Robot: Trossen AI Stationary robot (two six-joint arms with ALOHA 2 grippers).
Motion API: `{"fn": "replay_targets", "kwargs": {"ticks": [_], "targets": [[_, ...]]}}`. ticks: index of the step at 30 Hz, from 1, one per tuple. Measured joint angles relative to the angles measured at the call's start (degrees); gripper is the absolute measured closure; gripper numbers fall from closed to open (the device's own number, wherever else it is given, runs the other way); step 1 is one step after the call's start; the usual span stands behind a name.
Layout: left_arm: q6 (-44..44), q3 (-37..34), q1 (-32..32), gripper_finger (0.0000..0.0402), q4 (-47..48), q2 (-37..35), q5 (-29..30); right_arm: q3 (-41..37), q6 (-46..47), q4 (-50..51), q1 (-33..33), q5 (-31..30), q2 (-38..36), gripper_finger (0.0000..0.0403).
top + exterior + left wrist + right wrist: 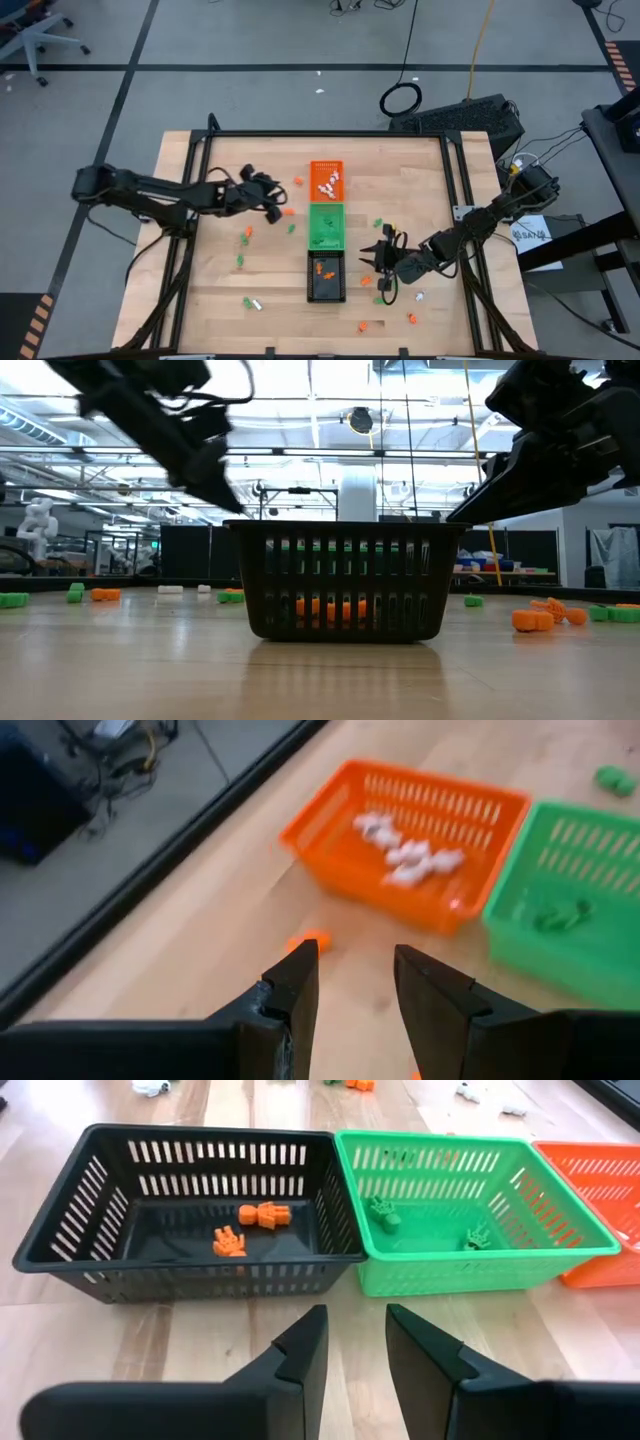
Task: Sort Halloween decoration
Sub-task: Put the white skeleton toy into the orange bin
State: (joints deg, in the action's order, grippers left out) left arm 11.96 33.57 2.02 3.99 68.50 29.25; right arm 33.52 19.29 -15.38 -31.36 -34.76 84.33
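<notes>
1. We see the Halloween decoration (247, 232) strewn as tiny orange, green and white trinkets over the wooden table (200, 300), on both sides of the trays; they are too small for us to tell their long axes or which way they point.
2. Three slotted trays sit end to end in a line down the table's middle: the orange tray (327, 179) holds white pieces, the green tray (326, 226) green ones, the black tray (326, 277) orange ones.
3. In the right wrist view we see two orange figures (250, 1226) lying flat on the black tray's floor.
4. The left gripper (278, 203) hovers near the orange tray, jaws parted by a narrow gap and holding nothing; a loose orange piece (312, 939) lies on the wood just past its fingertips.
5. The right gripper (372, 254) sits just beside the black tray, jaws likewise narrowly apart and empty.
6. A dark metal frame (320, 135) borders the table.
</notes>
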Motion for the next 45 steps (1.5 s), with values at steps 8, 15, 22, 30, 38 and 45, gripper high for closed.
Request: {"fn": "replay_targets", "kwargs": {"ticks": [8,15,22,30,38,45], "targets": [[7.35,-9.55,2.78,0.027,9.33,-12.08,0.87,0.0,0.63,-0.44,-0.26,-1.0,0.01,0.0314],[8.77,-14.19,8.45,0.027,8.52,-12.71,-4.91,0.0,1.07,-1.02,-0.26,-2.91,0.02,0.0314],[8.75,-15.34,11.57,0.027,9.15,-12.68,-4.39,0.0,1.28,-1.05,-0.26,-2.93,0.02,0.0314],[8.28,-15.37,16.78,0.027,11.65,-12.25,-6.9,0.0,1.28,-1.05,-0.23,-3.15,0.02,0.0314],[5.52,-15.37,19.06,0.027,9.86,-7.3,-10.31,0.0,1.11,-1.07,-0.12,-4.63,0.02,0.0314],[4.34,-15.37,19.06,0.027,6.49,-2.27,-11.89,0.0,1.07,-1.05,-0.12,-4.59,0.02,0.0314]]}}
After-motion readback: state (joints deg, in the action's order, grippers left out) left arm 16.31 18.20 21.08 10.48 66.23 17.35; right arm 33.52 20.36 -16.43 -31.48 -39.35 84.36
